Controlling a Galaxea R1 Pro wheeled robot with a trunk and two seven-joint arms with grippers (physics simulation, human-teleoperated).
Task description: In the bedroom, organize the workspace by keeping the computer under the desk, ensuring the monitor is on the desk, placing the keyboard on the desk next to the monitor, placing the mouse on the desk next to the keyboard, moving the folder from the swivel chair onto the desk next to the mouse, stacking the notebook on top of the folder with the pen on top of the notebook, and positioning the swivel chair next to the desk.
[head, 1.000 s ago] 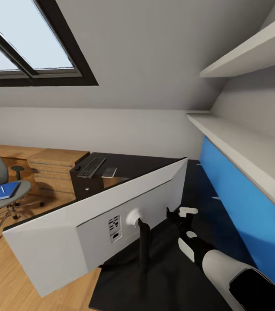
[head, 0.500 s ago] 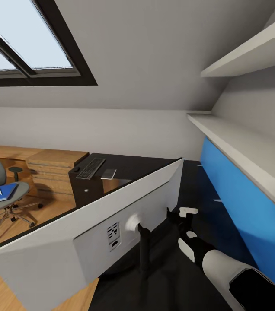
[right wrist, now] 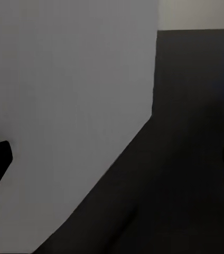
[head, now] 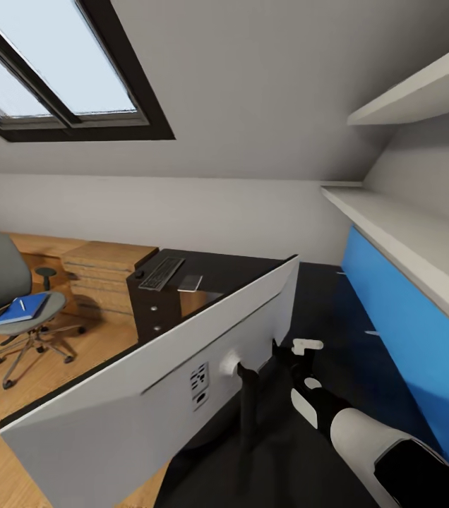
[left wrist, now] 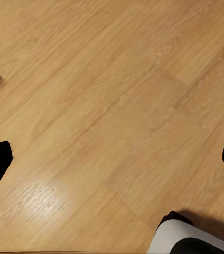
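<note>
Across the dark table (head: 224, 271) the monitor (head: 154, 381) stood with its grey back to the camera, tilted, its stand near the right gripper (head: 289, 355). That gripper's jaws were spread wide beside the monitor's back (right wrist: 64, 106). Beyond, the swivel chair (head: 20, 317) sat on the wood floor (head: 13, 395), well apart from the table, carrying the blue folder (head: 23, 308). Farther along the table lay the keyboard (head: 161, 272). Over bare floor (left wrist: 112, 106), the left gripper (left wrist: 112, 159) was held wide apart.
</note>
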